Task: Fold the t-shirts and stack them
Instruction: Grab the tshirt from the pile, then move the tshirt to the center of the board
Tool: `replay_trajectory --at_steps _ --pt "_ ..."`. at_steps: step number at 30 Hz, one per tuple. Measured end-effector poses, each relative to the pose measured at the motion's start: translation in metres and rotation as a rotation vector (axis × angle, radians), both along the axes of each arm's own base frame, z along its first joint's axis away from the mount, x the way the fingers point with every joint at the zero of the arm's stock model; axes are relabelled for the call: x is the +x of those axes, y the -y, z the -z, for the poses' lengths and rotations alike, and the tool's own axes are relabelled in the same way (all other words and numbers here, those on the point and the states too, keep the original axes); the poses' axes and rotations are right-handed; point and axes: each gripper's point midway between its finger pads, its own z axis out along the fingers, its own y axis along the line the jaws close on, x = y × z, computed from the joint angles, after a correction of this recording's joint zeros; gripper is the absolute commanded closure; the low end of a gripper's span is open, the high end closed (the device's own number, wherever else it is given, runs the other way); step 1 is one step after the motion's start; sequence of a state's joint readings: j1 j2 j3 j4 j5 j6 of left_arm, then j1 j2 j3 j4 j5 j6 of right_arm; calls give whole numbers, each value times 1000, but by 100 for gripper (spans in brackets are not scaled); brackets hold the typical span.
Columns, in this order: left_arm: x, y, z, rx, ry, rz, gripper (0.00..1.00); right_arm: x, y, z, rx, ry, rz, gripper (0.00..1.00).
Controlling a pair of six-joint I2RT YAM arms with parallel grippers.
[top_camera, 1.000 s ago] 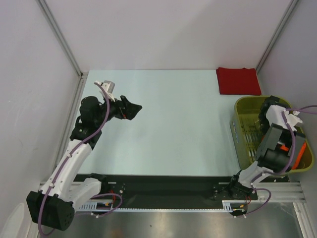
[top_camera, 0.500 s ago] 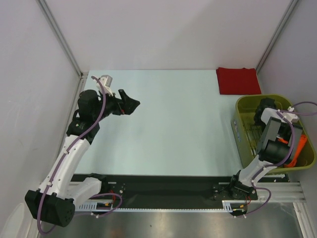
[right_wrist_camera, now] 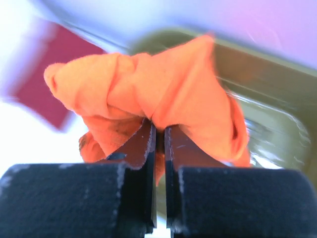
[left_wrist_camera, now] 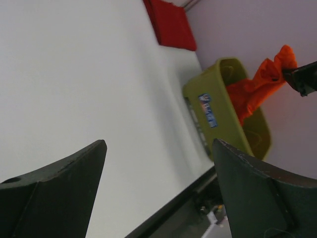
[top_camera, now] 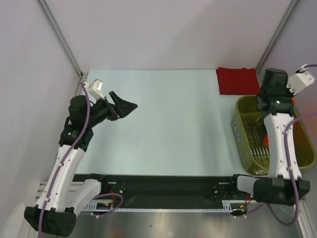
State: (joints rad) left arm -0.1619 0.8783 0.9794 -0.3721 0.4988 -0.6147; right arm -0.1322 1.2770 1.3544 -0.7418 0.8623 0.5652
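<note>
Orange t-shirt (right_wrist_camera: 148, 94) is bunched in the right claw (right_wrist_camera: 159, 130), pinched tight btwn its fingers. It hangs in the air above the olive basket (left_wrist_camera: 214, 84) at the right edge of the counter (top_camera: 173, 119), and its lower end trails down into the basket. Left claw (left_wrist_camera: 158, 145) is spread wide w/ nothing in it, hovering over the left part of the counter. Dark red t-shirt (top_camera: 237, 81) lies folded flat in the far right corner, just beyond the basket.

Step in hand, prob.: lift the orange one out of the basket & bring it to bare counter. To do it well:
- Raise it enough that the tail clears the rim w/o snagging.
- Carry it toward the middle, not onto the red one.
- Have the left claw take a second edge, since one pinch point leaves it a lump.

Look: bright orange, soft, crumpled & twisted into thick folds; can't tell hem from sleeve. Red one is a neat rectangle w/ straight edges.
</note>
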Motion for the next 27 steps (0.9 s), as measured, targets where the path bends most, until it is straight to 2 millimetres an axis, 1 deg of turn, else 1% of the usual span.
replay_trajectory --at_steps 3,5,6,8,9,10,11,13,14,15,17,19,21,25,27 --pt "-7 11 -5 -92 -22 49 7 -2 -29 -92 6 284 -153 100" --pt "-13 16 -1 -139 -55 69 7 -3 -53 -142 18 447 -279 100" --pt "-17 18 2 -162 -75 78 8 -2 -72 -163 33 512 -365 100" --pt "-25 20 10 -194 -118 92 10 -2 -120 -202 68 622 -560 100" --pt "-28 21 13 -203 -130 95 10 -3 -146 -217 84 658 -654 100" --pt "-32 21 14 -214 -138 95 10 -6 -176 -231 101 691 -765 100" --pt "-35 21 13 -224 -139 95 11 -9 -206 -243 107 706 -874 100" --pt "-43 20 5 -240 -111 96 12 -25 -268 -265 108 738 -1111 100" --pt "-46 19 0 -244 -93 98 12 -31 -291 -270 110 743 -1198 100" --pt "-50 19 -5 -248 -72 100 13 -39 -320 -275 114 748 -1317 95" --pt "-55 17 -12 -251 -44 99 13 -51 -361 -279 140 755 -1491 94" --pt "-59 14 -20 -245 -15 82 14 -59 -391 -276 183 752 -1630 96" --pt "-63 8 -32 -229 29 50 14 -66 -423 -265 262 718 -1767 100" --pt "-68 -9 -52 -185 105 -43 14 -78 -483 -243 455 634 -1991 100" --pt "-73 -21 -64 -162 148 -108 14 -80 -507 -239 540 613 -2071 100"
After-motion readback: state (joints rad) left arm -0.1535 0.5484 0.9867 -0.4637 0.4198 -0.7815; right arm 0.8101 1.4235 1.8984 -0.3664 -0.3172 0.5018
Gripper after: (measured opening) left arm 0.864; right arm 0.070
